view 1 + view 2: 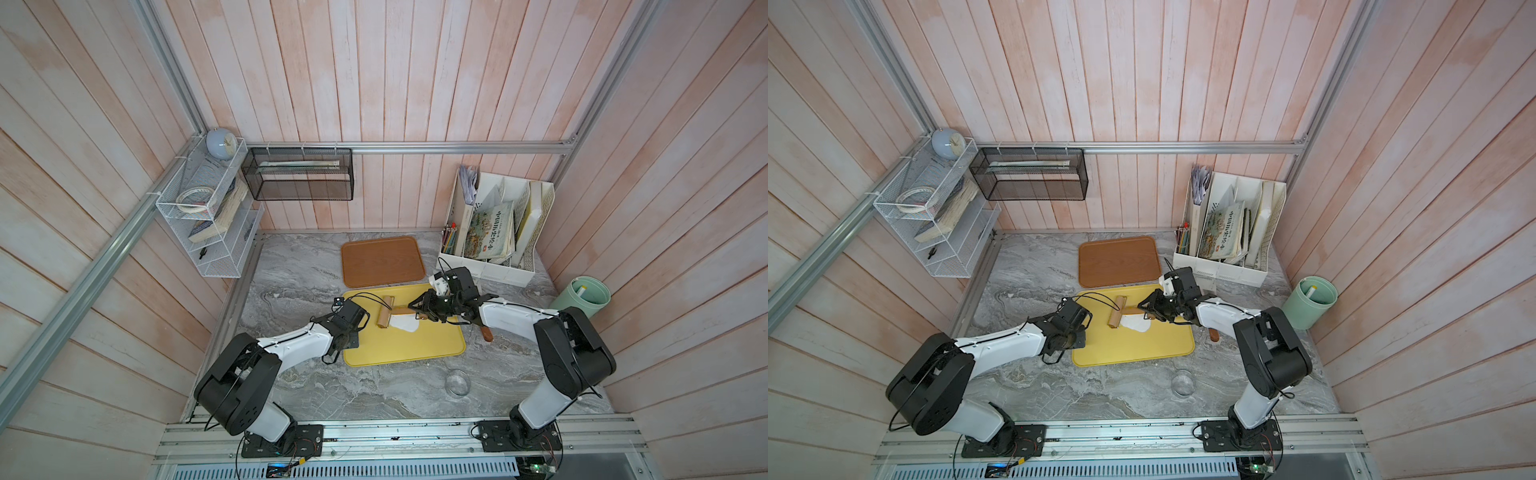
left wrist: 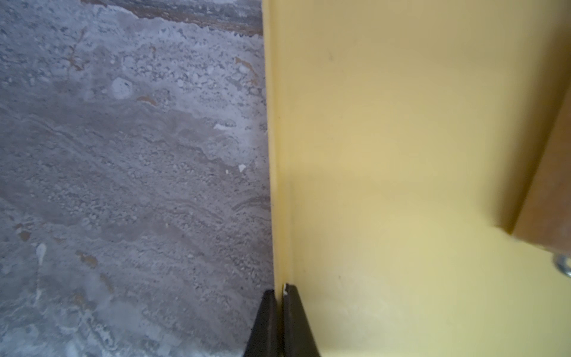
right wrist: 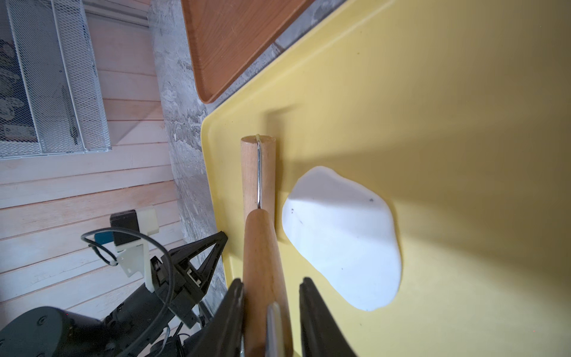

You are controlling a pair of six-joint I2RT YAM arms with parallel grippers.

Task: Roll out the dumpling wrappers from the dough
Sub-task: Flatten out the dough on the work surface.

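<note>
Both claws grip: left claw (image 2: 279, 289) pinches the yellow tray (image 2: 401, 154) rim, right claw (image 3: 270, 282) clamps the roller (image 3: 258, 173) handle. On the tray, just beside the roller, lies the dough (image 3: 343, 238); uneven pressure could tear or drag it.

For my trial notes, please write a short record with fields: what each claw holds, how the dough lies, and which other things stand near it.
left claw: shut on the rim of the yellow tray
right claw: shut on the handle of the roller
dough: flat, irregular outline, on the yellow tray beside the roller drum
elsewhere: brown tray behind the yellow tray; glass bowl in front
</note>
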